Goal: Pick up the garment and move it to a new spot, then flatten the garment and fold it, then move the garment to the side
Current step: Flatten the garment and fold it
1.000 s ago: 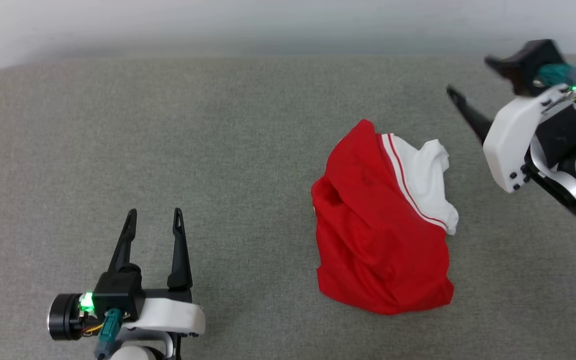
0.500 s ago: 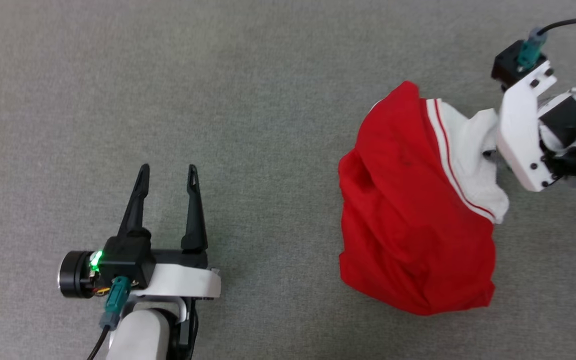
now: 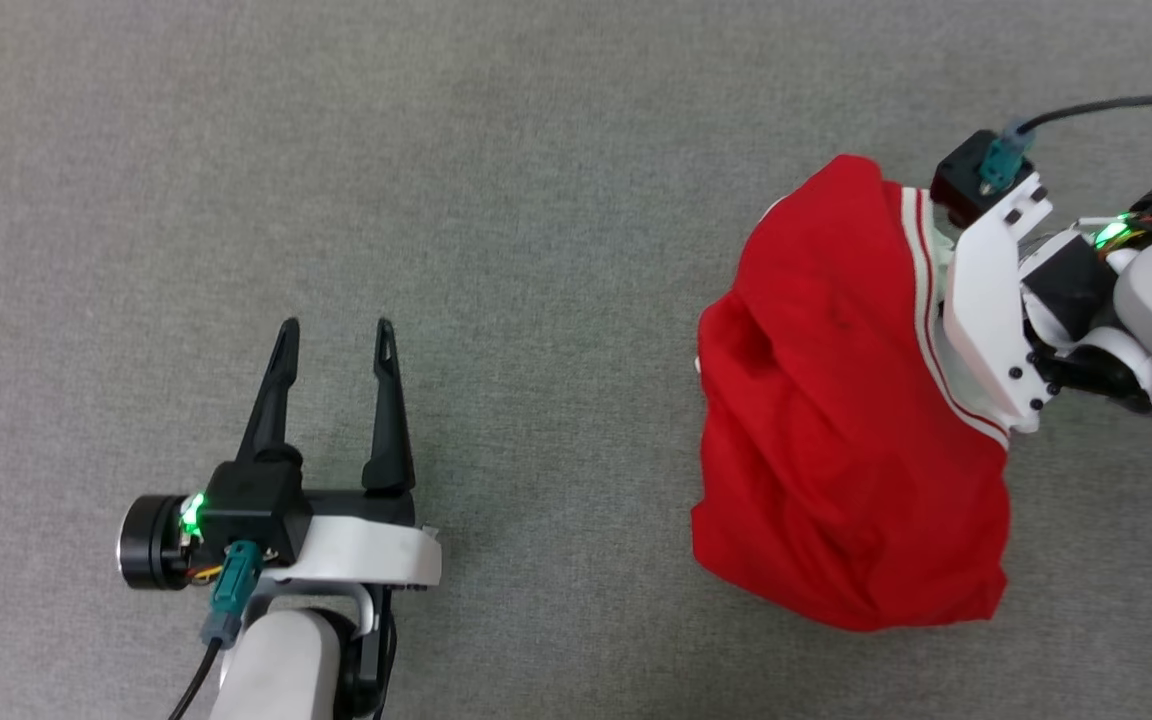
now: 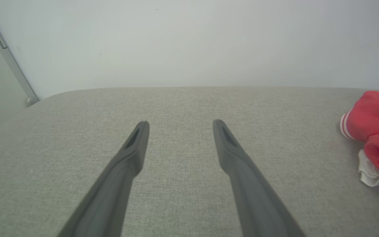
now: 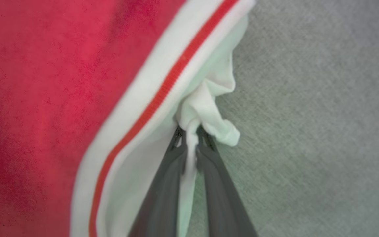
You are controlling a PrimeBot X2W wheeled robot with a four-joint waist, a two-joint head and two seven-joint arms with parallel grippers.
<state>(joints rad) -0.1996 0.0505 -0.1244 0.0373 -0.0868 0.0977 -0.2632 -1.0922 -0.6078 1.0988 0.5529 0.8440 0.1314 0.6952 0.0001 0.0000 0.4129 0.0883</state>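
Fingers of the right gripper [image 5: 190,132] are pinched tight on a bunched white sleeve [image 5: 206,108] of the crumpled, bright red jersey-style garment [image 3: 836,440], heaped just beside them on the grey fabric surface [image 3: 536,200]. The left gripper [image 3: 334,335], well apart from it, stands spread wide.

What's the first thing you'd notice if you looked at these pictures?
The crumpled red jersey with its white striped panel jumps out, lying on the right of the grey cloth surface. The right hand is pinched shut on a bunch of white fabric at the jersey's right edge. The left hand sits open and empty at the lower left.
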